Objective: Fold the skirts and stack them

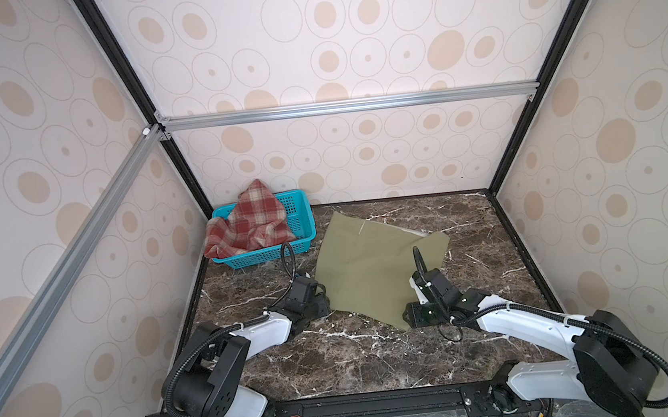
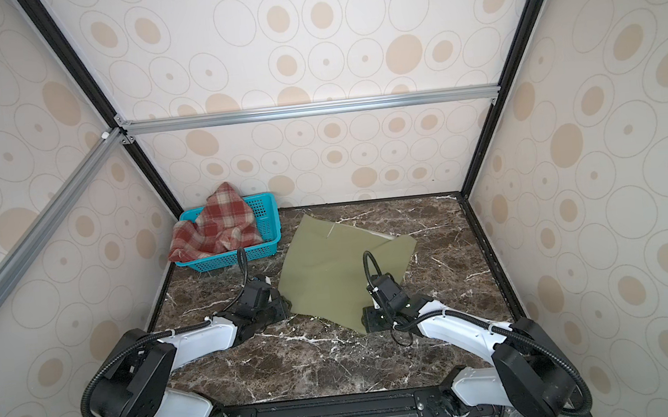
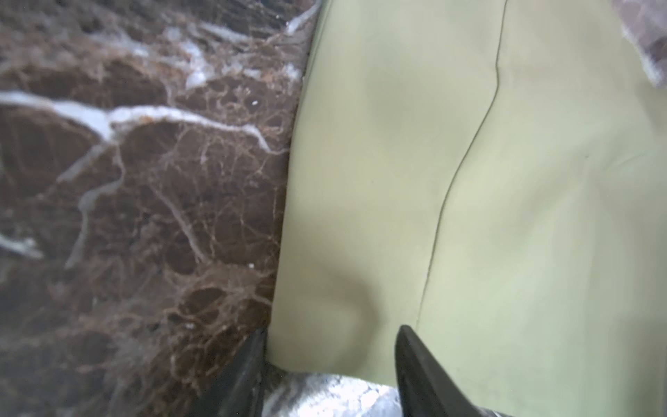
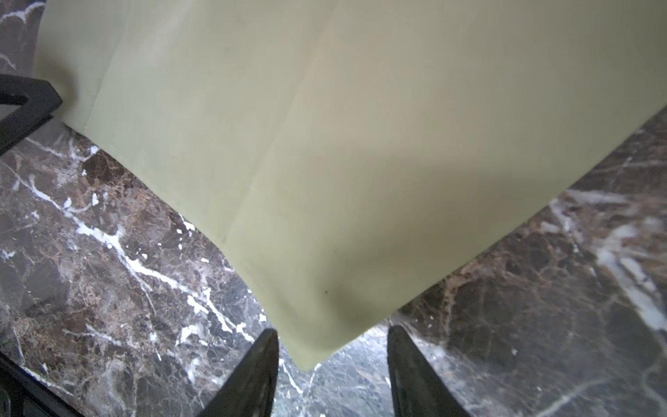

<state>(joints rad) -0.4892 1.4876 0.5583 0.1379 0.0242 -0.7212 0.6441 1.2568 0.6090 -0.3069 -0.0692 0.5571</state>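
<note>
oval-papered walls [image 1: 350, 49], dark marble table [image 1: 359, 361], olive skirt [image 1: 372, 272] spread mid-table, plaid skirt [image 1: 250, 226] heaped in teal basket [image 1: 264, 259] at far-left corner, left claw [image 3: 332, 328] open astride the olive edge, right claw [image 4: 332, 328] open around its near corner

Basket [image 1: 263, 259] at far-left corner of table [image 1: 380, 359]. Heaped skirt [image 1: 250, 226] in it, overhanging left rim. Spread skirt [image 1: 363, 265] on table, just right of basket.

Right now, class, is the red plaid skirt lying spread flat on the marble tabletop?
No, the plaid skirt is bunched in the teal basket, one end drooping over its rim.
</note>
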